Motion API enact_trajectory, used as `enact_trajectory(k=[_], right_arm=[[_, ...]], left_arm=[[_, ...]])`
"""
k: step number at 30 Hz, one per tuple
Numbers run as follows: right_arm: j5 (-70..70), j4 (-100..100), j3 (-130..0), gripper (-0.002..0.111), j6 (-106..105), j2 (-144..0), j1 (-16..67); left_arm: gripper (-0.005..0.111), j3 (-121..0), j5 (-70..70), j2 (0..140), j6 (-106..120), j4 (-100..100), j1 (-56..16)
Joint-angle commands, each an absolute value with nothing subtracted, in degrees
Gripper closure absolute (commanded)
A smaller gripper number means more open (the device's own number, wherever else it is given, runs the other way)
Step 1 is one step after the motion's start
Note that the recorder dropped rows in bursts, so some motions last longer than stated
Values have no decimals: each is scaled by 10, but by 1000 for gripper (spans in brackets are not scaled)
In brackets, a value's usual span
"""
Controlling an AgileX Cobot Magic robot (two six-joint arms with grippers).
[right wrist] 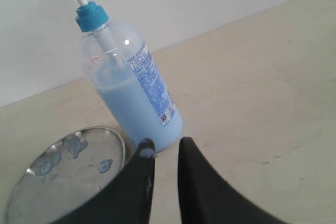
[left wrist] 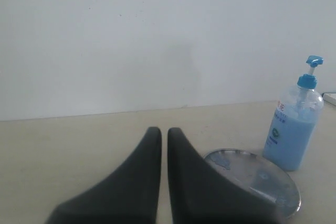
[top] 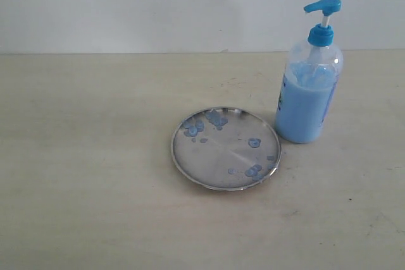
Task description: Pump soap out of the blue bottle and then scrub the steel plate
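While neither tool touches anything, the steel plate [top: 221,150] lies at centre frame with the blue bottle [top: 307,105] just beside its upper-right rim.

Soap [top: 254,143] dots the plate in blobs near its upper-left and lower-right rim, so pumping looks at least partly done, yet no scrubber shows in any view. The right tool [right wrist: 164,142] faces the bottle from close by, slightly parted and empty, with a blue dab on one fingertip [right wrist: 147,152]. The left tool [left wrist: 160,129] is clenched on nothing, back from the plate. A further pump, I judge, calls for pressing straight down on the pump head [top: 323,7] without tipping the tall bottle. The bench [top: 88,156] offers open room toward the left and bottom of the frame, and the wall [top: 126,4] closes off the top.
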State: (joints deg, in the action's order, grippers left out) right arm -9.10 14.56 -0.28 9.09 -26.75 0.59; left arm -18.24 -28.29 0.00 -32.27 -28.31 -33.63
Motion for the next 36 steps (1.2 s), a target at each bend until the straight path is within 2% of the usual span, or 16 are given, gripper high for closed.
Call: enact_trajectory(k=[1,7,16,20,22,25,30,36], right_arm=[[-91,146,0,103,85,-270,6],[-91,146,0,103,85,-268,25],[-74,146,0,103,85,-134,34],[34,87,0,103,85,-93,34],[149,-17,0,103,85,-77,34],[172,-85,0,103,170,-64,33],[182,-97,0,103,192,-62,33],[184,-97,0,103,192,-62,33]], left_arm=[[102,-185,-277,0,-328,-281,-338],[102,-184,-292,0,-328,-277,-338],[102,-184,-330,0,-328,-277,-338],[102,-184,-333,0,-330,-267,-338],[102,-184,-348,0,-343,-257,-338],[102,-193,-361,19,-360,-253,-338],[102,-227,-371,113,-360,-246,-338],[102,-351,-296,366,-328,-252,-338]])
